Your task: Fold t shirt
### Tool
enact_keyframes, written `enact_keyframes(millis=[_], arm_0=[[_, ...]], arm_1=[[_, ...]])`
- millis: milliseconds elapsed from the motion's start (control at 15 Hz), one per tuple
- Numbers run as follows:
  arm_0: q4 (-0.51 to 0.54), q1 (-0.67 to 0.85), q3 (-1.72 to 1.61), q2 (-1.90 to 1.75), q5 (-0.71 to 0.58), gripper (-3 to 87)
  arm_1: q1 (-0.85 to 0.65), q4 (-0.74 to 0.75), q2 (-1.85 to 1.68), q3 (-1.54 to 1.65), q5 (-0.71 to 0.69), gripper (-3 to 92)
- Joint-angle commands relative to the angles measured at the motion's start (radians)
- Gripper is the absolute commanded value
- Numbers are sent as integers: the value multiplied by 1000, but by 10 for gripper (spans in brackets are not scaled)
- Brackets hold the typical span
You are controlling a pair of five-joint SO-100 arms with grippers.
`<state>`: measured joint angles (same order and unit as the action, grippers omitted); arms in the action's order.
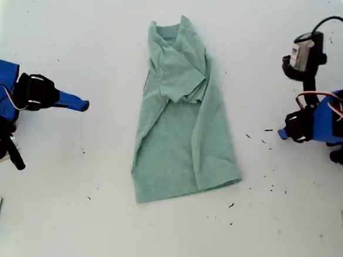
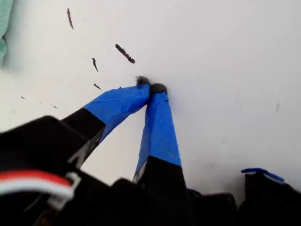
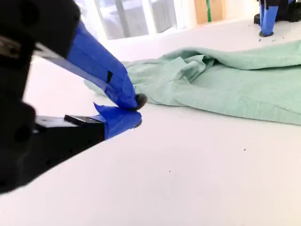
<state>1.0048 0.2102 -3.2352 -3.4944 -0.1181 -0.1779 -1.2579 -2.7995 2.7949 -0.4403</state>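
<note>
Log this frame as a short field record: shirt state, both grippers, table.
shirt: t shirt lies flat mid-table, both sides folded in to a long strip, collar at the far end, no crosswise fold yet
first gripper: my first gripper shut, empty, tips down at the table, on the exterior view's right, clear of the shirt
second gripper: my second gripper shut, empty, on the exterior view's left, apart from the shirt
table: white, dark specks near my first gripper
</note>
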Motion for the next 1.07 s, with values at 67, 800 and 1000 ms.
enact_keyframes(millis=[67,800,1000], arm_0=[[-28,-49,84,67,89,-2],[557,-379,1999,1795,258,101],[537,-379,2003,1861,268,273]], arm_1=[[-77,91,-120,147,-49,17],[-86,81,-195,176,-55,19],[-84,41,-295,204,-54,24]])
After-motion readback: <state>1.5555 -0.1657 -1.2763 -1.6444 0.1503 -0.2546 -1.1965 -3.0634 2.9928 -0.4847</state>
